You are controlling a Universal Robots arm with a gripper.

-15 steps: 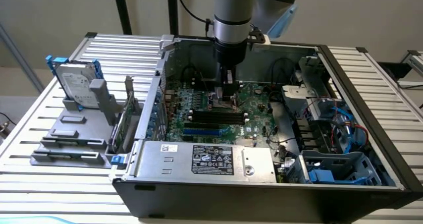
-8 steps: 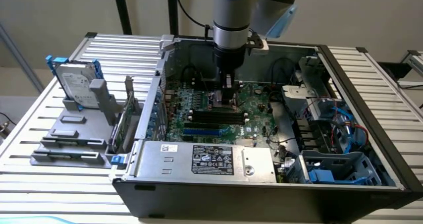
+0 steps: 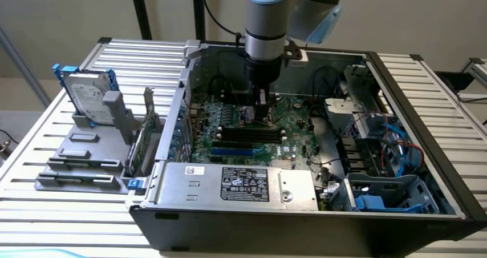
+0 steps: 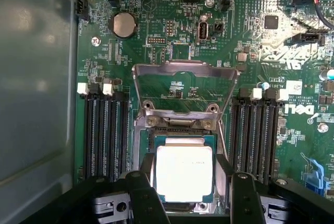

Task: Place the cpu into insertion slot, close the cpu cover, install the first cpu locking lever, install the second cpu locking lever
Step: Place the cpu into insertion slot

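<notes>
While the arm (image 3: 266,35) reaches down into the open computer case (image 3: 304,232), which lies on its side on a slatted metal surface (image 3: 449,98), the jaws hang low over the middle of the green motherboard (image 3: 293,129). In the wrist view the jaws are spread wide, one black finger on each side of the cpu (image 4: 183,172), and they grip it by its two side edges. The cpu lies flat in its socket (image 4: 142,143) with its silvery face up. The cpu cover (image 4: 182,69) is not closed: the thin metal frame is swung back on its hinge beyond the socket, and the board shows through its square window. Black memory slots (image 4: 104,130) flank the socket on both sides, and all of them look empty. A round coin battery (image 4: 124,24) sits in its holder farther up the board. Besides the motherboard, the case holds a grey power supply (image 3: 236,182) along its near wall, a blue drive cage (image 3: 396,198) in the corner at the exterior view's right, and a bundle of blue and red cables (image 3: 400,149) above that cage. Outside the case, at the exterior view's left, a grey rack (image 3: 76,155) on the surface holds a hard drive (image 3: 85,95) standing on edge.
</notes>
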